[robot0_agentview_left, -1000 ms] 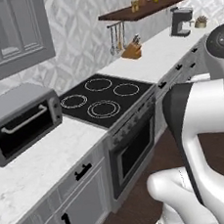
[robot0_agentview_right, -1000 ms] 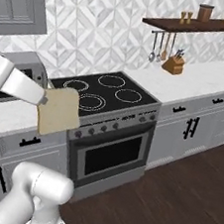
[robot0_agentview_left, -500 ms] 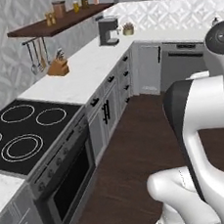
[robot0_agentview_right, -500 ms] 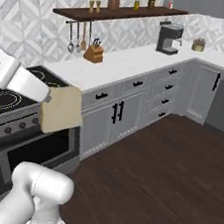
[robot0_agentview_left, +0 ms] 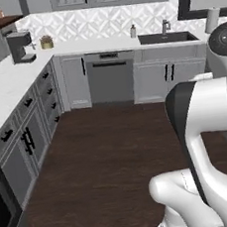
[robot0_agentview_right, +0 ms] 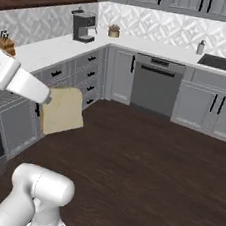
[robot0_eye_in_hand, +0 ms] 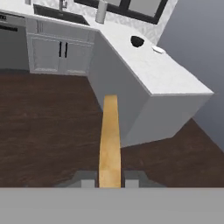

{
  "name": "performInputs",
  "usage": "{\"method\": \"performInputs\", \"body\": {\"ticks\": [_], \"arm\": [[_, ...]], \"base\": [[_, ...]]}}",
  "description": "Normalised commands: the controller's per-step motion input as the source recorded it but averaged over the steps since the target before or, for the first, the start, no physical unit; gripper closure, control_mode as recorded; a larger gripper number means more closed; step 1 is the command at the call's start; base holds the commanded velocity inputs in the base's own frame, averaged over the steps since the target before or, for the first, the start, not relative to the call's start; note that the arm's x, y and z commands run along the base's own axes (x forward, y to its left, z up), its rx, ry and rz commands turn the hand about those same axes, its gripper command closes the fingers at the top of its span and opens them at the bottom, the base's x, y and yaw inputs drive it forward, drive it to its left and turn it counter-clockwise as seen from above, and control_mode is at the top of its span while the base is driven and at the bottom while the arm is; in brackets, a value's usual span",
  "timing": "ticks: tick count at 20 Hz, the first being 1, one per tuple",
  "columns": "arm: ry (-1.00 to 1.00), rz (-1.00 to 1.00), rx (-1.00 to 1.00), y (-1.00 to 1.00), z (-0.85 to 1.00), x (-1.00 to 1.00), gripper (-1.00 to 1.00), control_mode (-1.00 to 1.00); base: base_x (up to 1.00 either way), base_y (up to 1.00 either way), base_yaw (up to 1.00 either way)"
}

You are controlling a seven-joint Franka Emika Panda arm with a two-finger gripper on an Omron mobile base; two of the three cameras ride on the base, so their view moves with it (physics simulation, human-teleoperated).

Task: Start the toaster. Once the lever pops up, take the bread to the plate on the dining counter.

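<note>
My gripper (robot0_agentview_right: 48, 99) is shut on the bread (robot0_agentview_right: 62, 110), a golden-tan slice that I hold upright over the dark floor. The hand view shows the bread (robot0_eye_in_hand: 109, 138) edge-on, rising between my gripper's (robot0_eye_in_hand: 109, 181) two fingertips. Ahead and to the right in that view stands the dining counter (robot0_eye_in_hand: 168, 78), a white marble slab. The small white plate (robot0_eye_in_hand: 158, 50) lies on its far part, right next to a dark bowl (robot0_eye_in_hand: 137, 41). The toaster is out of view.
Grey cabinets line the left and back walls under a white worktop. A coffee machine (robot0_agentview_right: 83, 25) stands in the corner, with a dishwasher (robot0_agentview_right: 156, 85) and a sink (robot0_agentview_right: 225, 63) along the back. Open dark wood floor (robot0_agentview_left: 106, 161) lies between the cabinets and the dining counter.
The whole picture has swung: the base has turned away from the stove towards the sink corner. The bread stays in my shut gripper at the same place relative to the arm.
</note>
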Motion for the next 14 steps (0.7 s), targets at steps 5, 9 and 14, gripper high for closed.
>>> {"method": "performInputs", "body": {"ticks": [5,9,14], "arm": [[0.0,0.0,0.0,0.0,0.0,0.0,1.0,1.0],[0.0,0.0,0.0,0.0,0.0,0.0,1.0,1.0],[0.0,0.0,0.0,0.0,0.0,0.0,1.0,1.0]], "base": [[0.45,-1.0,-0.44],[0.45,-1.0,-0.31],[0.72,-1.0,-0.07]]}}
